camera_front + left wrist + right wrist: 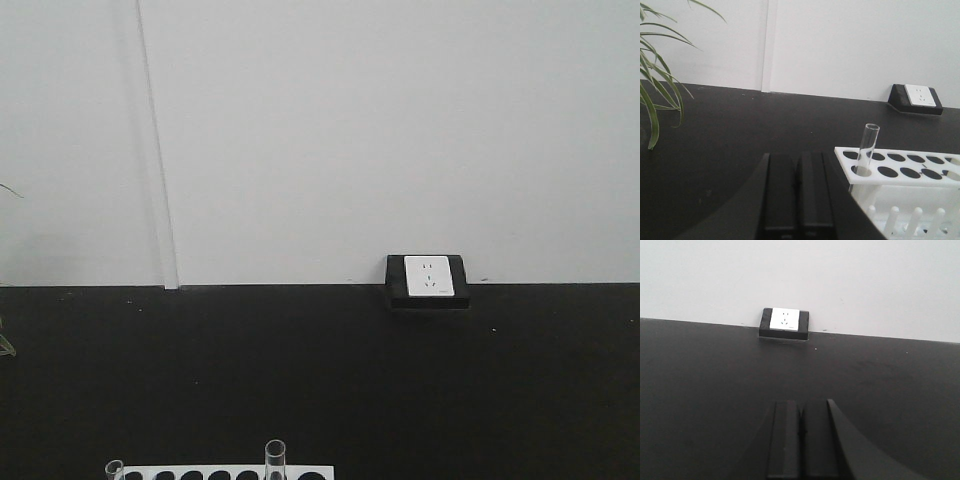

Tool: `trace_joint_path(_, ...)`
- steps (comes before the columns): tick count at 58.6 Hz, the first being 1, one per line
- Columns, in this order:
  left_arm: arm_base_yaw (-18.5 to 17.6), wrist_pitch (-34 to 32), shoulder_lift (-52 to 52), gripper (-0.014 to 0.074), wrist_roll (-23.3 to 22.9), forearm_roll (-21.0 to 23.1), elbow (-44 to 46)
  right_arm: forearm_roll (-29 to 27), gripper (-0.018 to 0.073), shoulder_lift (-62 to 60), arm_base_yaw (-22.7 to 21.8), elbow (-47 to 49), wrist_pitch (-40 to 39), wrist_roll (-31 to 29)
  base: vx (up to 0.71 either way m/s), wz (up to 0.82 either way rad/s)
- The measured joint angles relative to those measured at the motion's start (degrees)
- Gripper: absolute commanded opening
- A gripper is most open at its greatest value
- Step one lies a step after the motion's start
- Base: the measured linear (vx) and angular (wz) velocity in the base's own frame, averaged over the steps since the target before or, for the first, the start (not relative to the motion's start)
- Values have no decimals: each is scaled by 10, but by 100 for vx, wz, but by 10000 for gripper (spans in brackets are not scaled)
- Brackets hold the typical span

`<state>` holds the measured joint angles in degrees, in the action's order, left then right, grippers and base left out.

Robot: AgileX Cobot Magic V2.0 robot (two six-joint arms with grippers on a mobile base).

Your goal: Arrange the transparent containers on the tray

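Tube [867, 150]: near upright, leaning a little, in the end hole of the near row of the rack [900, 162]. Upper half clear above the plate, just right of the left gripper [798, 161]. In the front view, a taller tube [275, 458] and a lower tube [114, 468] poking up at the rack's edge; which of them matches, cannot tell. No tray in any view.

Left gripper: fingers pressed together, nothing between them, low over the table [730, 130]. Right gripper [800, 407]: likewise closed and bare, over open black table.

Handling, as a judgement: thin glass, light, stiff, smooth and likely slippery, easy to crack under a hard squeeze. Best taken on the bare stretch below the flared rim and above the rack plate, with gentle pressure. Then lifted straight up, to avoid levering against the hole. Jaws to be spread first.

Further back: plant [655, 90] leaves at left, socket [428, 277] at the table's rear edge, white wall [350, 130] behind.
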<state>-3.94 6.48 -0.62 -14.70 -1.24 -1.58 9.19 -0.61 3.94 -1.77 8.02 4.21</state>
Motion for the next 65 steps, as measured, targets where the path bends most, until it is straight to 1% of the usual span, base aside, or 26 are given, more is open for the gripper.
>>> trace_joint_path(65, 0, 0, 0, -8, 0, 0, 0, 0, -11, 0, 0, 0, 0, 0, 0, 0)
